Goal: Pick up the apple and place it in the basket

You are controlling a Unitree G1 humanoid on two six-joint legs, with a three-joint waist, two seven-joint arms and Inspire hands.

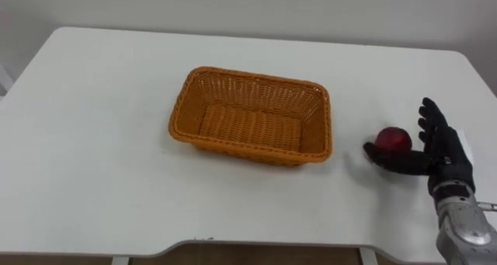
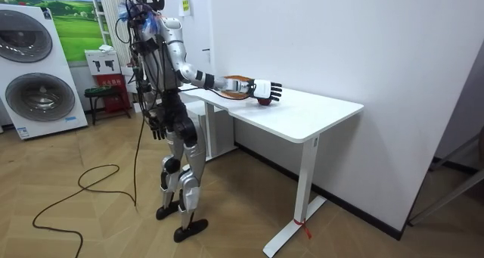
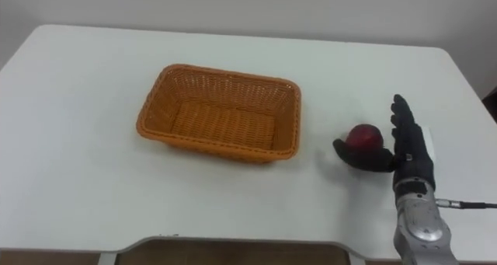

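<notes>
In the room view I stand upright at the end of the white surface [image 1: 93, 141] that is on the room view's left. A washing machine [image 2: 34, 91] stands well behind me by the wall. My left hand [image 2: 155, 126] hangs low beside my hip, away from the surface. It is too small there, so I cannot tell if it is apart or closed.

Seen from my head, the left part of the surface is bare. Near the middle, a little toward the far edge, stands an orange wicker basket [image 1: 248, 150]. It is rectangular, with its long side across my view, and I see only the woven bottom inside.

To the right of the basket, apart from it, is the red apple [image 1: 394, 139]. It seems to lie on the surface, not far from the right end. My right hand [image 1: 446, 152] is just at the right of the apple. Its arm comes in from the lower right corner. The hand is apart: the fingers [image 1: 429, 119] point straight away from me, and the thumb [image 1: 386, 158] reaches out to the left along the near side of the apple. So the apple sits in the corner between thumb and palm, very close or touching, but nothing is curled around it.
</notes>
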